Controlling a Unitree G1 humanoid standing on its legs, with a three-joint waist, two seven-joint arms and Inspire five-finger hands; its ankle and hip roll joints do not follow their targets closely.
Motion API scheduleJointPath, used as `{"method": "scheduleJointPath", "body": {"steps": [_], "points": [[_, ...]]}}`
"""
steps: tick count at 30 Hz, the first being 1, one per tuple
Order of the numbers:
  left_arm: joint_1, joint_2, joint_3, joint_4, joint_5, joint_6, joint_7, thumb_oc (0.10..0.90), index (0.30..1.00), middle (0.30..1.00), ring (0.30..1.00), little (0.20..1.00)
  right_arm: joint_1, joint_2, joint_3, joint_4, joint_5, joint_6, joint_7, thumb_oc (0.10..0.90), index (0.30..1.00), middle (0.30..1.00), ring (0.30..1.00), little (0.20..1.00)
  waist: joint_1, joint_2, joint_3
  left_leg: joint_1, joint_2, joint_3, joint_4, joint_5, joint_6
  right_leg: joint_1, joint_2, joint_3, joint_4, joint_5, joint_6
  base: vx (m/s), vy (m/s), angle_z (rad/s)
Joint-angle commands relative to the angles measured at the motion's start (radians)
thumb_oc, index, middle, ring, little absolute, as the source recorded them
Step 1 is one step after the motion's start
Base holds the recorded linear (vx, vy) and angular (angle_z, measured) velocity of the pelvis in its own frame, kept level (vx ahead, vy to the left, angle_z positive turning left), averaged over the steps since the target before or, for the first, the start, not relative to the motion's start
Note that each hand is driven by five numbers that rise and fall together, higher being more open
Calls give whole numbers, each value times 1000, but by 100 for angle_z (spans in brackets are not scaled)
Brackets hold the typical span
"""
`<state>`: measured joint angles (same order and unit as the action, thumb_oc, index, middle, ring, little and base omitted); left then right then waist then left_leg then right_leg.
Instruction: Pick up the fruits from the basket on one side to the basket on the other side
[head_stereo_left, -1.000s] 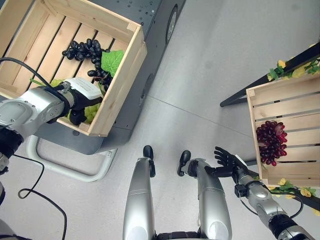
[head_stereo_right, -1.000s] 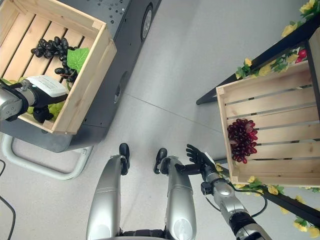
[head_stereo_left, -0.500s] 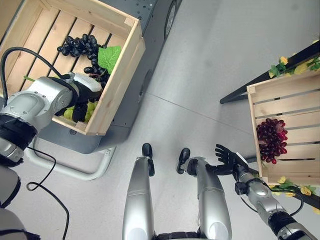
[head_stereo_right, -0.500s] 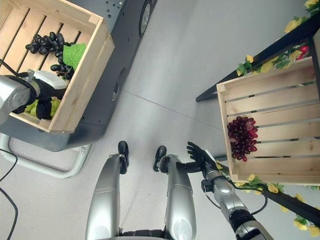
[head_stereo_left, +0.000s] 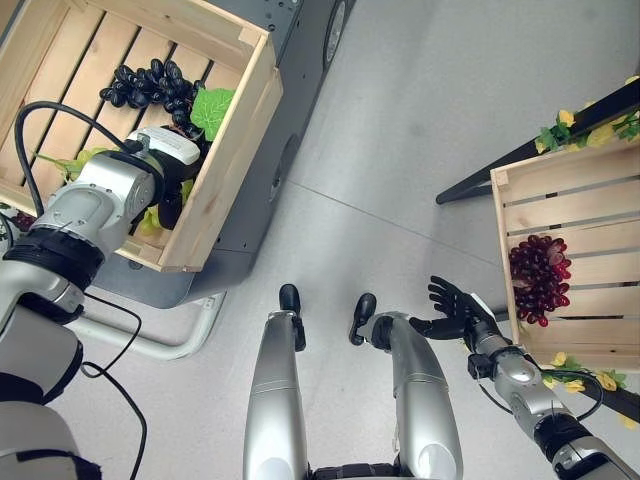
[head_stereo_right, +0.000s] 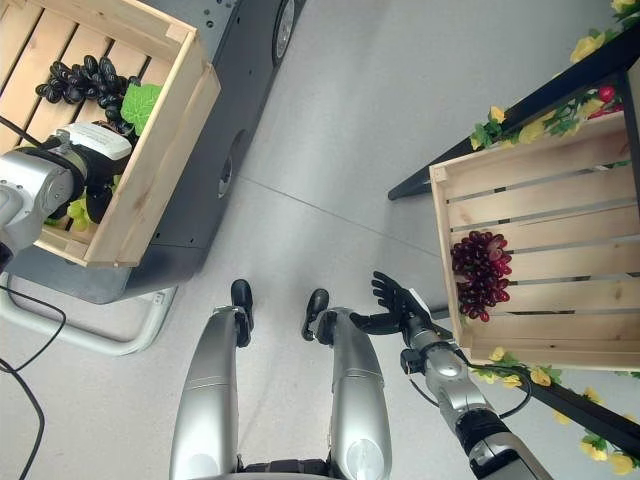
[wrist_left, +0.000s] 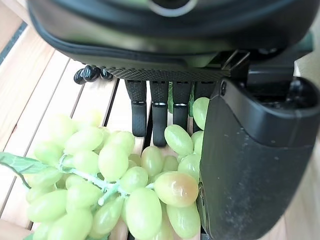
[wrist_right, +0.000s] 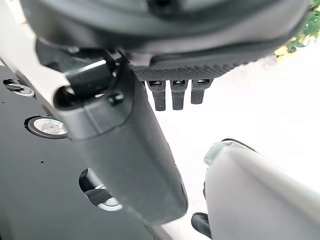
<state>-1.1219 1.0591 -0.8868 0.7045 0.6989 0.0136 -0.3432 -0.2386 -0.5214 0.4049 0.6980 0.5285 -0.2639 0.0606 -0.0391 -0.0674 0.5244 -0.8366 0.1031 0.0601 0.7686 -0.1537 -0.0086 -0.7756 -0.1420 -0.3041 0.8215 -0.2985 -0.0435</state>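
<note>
A wooden crate (head_stereo_left: 235, 150) at the left holds a bunch of black grapes (head_stereo_left: 150, 85) with a green leaf and a bunch of green grapes (wrist_left: 115, 185). My left hand (head_stereo_left: 170, 185) is down inside this crate, right over the green grapes. Its fingers (wrist_left: 159, 120) point straight down behind the bunch and its thumb (wrist_left: 250, 165) stands beside it, so the hand is open. A second wooden crate (head_stereo_left: 560, 190) at the right holds a bunch of red grapes (head_stereo_left: 540, 278). My right hand (head_stereo_left: 455, 310) hovers low beside that crate, open with fingers spread, holding nothing.
The left crate rests on a grey cart (head_stereo_left: 300, 100) with a white tubular frame (head_stereo_left: 150, 335) at its base. The right crate sits on a dark stand trimmed with yellow flowers and leaves (head_stereo_left: 560, 135). Grey floor lies between the two crates.
My left hand has pushed farther into the left crate, onto the green grapes. The right hand has barely moved and stays open. The camera has shifted a little.
</note>
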Motion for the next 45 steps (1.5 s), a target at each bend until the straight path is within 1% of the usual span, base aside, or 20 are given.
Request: {"method": "scheduleJointPath", "body": {"steps": [1, 7, 12, 14, 16, 18, 19, 20, 21, 22, 24, 25, 26, 27, 28, 30, 34, 38, 42, 45], "points": [[160, 64, 5, 144, 100, 72, 56, 400, 300, 300, 300, 300, 40, -23, -39, -74, 62, -71, -41, 800, 900, 900, 900, 900, 19, -38, -4, 45, -29, 81, 10, -61, 76, 53, 3, 12, -71, 120, 36, 0, 0, 0], [206, 96, 56, 101, 145, 88, 65, 400, 300, 300, 300, 300, 55, -24, -57, -99, 44, -40, -54, 800, 900, 900, 900, 900, 21, -15, -4, 104, -38, 91, -14, -59, 75, 103, 0, 16, -80, 111, 34, 12, 12, -2], [223, 114, 91, 100, 135, 122, 158, 400, 300, 300, 300, 300, 58, -31, -59, -102, 37, -27, -47, 800, 900, 900, 900, 900, 21, 3, -4, 162, -45, 99, -39, -56, 76, 147, -5, 26, -89, 105, 33, 18, 8, -4], [238, 124, 117, 96, 45, 152, 201, 400, 300, 300, 300, 300, 63, -31, -58, -108, 35, -24, -47, 800, 900, 900, 900, 900, 23, 11, -4, 189, -48, 102, -53, -53, 76, 168, -6, 29, -97, 103, 33, 21, 8, -4], [280, 130, 186, 96, -164, 198, 283, 400, 300, 300, 300, 300, 75, -27, -65, -124, 27, -16, -54, 800, 900, 900, 900, 900, 28, 19, -4, 218, -54, 104, -70, -48, 77, 192, -6, 33, -106, 103, 33, 0, 0, 0], [342, 116, 294, 116, -344, 195, 368, 400, 300, 300, 300, 300, 93, -14, -75, -142, 10, -9, -60, 800, 900, 900, 900, 900, 33, 27, -4, 252, -61, 103, -90, -42, 78, 219, -5, 37, -117, 102, 34, 0, 0, 0], [356, 114, 314, 120, -377, 192, 380, 400, 300, 300, 300, 300, 95, -13, -77, -145, 7, -9, -60, 800, 900, 900, 900, 900, 33, 28, -4, 258, -61, 103, -94, -41, 78, 225, -5, 38, -119, 102, 34, 0, 0, 0], [397, 102, 387, 126, -430, 174, 416, 400, 300, 300, 300, 300, 103, -5, -81, -153, -1, -7, -64, 800, 900, 900, 900, 900, 35, 32, -4, 274, -65, 102, -108, -37, 80, 237, -5, 40, -126, 104, 34, 0, 0, 0], [482, 74, 558, 159, -574, 111, 479, 400, 300, 300, 300, 300, 130, 19, -96, -191, -26, 5, -77, 800, 900, 900, 900, 900, 41, 36, -4, 315, -73, 99, -136, -30, 84, 270, -5, 45, -140, 109, 38, 0, 0, 0], [493, 72, 580, 162, -597, 100, 488, 400, 300, 300, 300, 300, 133, 21, -96, -195, -29, 7, -78, 800, 900, 900, 900, 900, 40, 37, -5, 323, -75, 99, -141, -29, 85, 275, -5, 45, -143, 110, 38, 32, -1, -2], [541, 50, 709, 175, -780, 58, 520, 400, 300, 300, 300, 300, 155, 42, -101, -224, -52, 14, -91, 800, 900, 900, 900, 900, 40, 39, -7, 364, -82, 95, -171, -24, 88, 307, -2, 51, -161, 113, 41, 43, 2, 1], [561, 40, 762, 182, -883, 37, 534, 400, 300, 300, 300, 300, 165, 51, -100, -238, -61, 19, -97, 800, 900, 900, 900, 900, 38, 39, -13, 380, -85, 94, -184, -22, 89, 319, -2, 53, -170, 114, 43, 75, 1, 3], [581, 10, 854, 201, -1060, 10, 535, 400, 300, 300, 300, 300, 180, 64, -97, -253, -70, 17, -105, 800, 900, 900, 900, 900, 36, 40, -26, 404, -90, 95, -204, -22, 90, 338, 0, 56, -187, 117, 46, 55, -1, 2], [584, 10, 857, 201, -1060, 11, 535, 400, 300, 300, 300, 300, 180, 63, -96, -253, -70, 17, -105, 800, 900, 900, 900, 900, 35, 40, -26, 404, -90, 95, -204, -22, 90, 339, 0, 56, -188, 117, 46, 56, -6, 0], [593, -13, 917, 204, -1173, -15, 561, 400, 300, 300, 300, 300, 183, 76, -94, -258, -78, 15, -112, 800, 900, 900, 900, 900, 35, 40, -35, 423, -93, 97, -219, -23, 91, 354, 1, 57, -202, 118, 48, 38, -9, 1], [607, -45, 980, 198, -1327, -48, 584, 400, 300, 300, 300, 300, 185, 88, -89, -262, -78, 15, -120, 800, 900, 900, 900, 900, 33, 41, -52, 452, -97, 97, -240, -25, 92, 378, 4, 58, -224, 117, 49, 56, -14, 1], [630, -97, 1032, 154, -1481, -101, 605, 400, 300, 300, 300, 300, 188, 97, -83, -267, -77, 20, -124, 800, 900, 900, 900, 900, 33, 44, -72, 485, -103, 100, -257, -31, 93, 406, 6, 61, -242, 116, 50, 53, 2, 0], [641, -156, 1071, 113, -1681, -179, 565, 400, 300, 300, 300, 300, 195, 106, -76, -274, -74, 16, -126, 800, 900, 900, 900, 900, 31, 49, -89, 518, -109, 102, -268, -39, 96, 431, 5, 62, -249, 114, 49, 29, -1, 0], [650, -196, 1080, 68, -1787, -231, 538, 400, 300, 300, 300, 300, 204, 113, -75, -296, -77, -3, -113, 800, 900, 900, 900, 900, 29, 56, -101, 542, -116, 102, -276, -45, 101, 448, 2, 63, -249, 113, 51, 8, 1, 0], [650, -211, 1084, 30, -1798, -288, 521, 400, 300, 300, 300, 300, 209, 115, -72, -335, -81, -26, -100, 800, 900, 900, 900, 900, 25, 62, -115, 564, -118, 105, -282, -50, 103, 464, 1, 63, -247, 113, 52, 0, 0, 0]]}}
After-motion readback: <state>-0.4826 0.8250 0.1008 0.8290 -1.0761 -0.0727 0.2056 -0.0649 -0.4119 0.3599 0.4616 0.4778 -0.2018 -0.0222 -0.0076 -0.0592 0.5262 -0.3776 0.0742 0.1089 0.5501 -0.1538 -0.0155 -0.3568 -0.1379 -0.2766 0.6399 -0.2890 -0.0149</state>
